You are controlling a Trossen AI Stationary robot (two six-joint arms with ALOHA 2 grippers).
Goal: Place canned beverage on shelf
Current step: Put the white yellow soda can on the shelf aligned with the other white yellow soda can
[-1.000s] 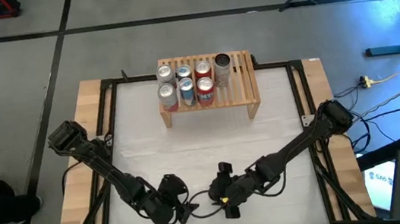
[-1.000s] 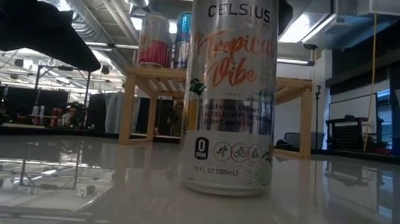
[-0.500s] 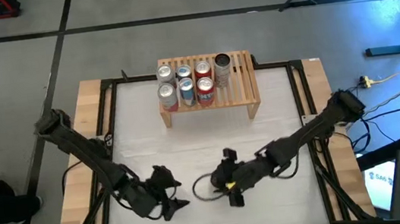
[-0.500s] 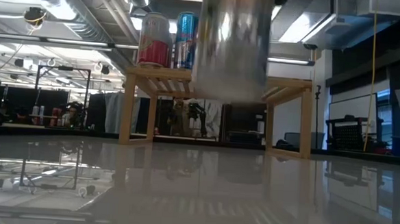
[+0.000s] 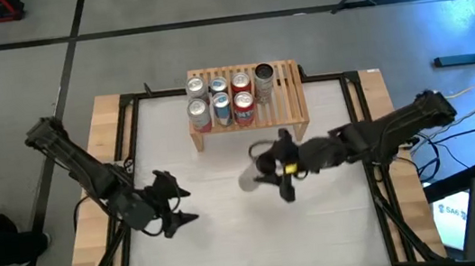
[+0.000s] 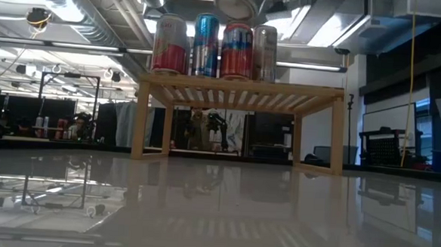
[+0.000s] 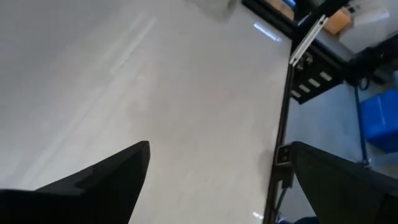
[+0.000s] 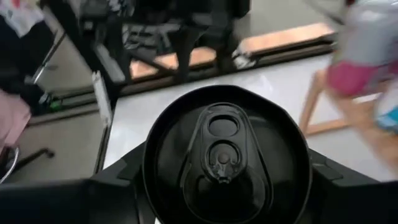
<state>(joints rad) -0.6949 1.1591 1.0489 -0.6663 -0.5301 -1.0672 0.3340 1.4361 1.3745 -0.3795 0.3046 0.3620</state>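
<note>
As R fingers (image 5: 272,178) grip can (image 5: 251,180), near shelf (image 5: 292,99)

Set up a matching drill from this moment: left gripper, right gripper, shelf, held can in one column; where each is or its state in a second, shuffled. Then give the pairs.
Column one:
1. left gripper
2. right gripper
3. shelf
4. held can

Column two:
A. carries seven upright cans
B. open, holding nothing, over the table's left side
C. lifted clear of the table
D. shut on a can, mid-table before the shelf

Pairs: 1-B, 2-D, 3-A, 4-C
</note>
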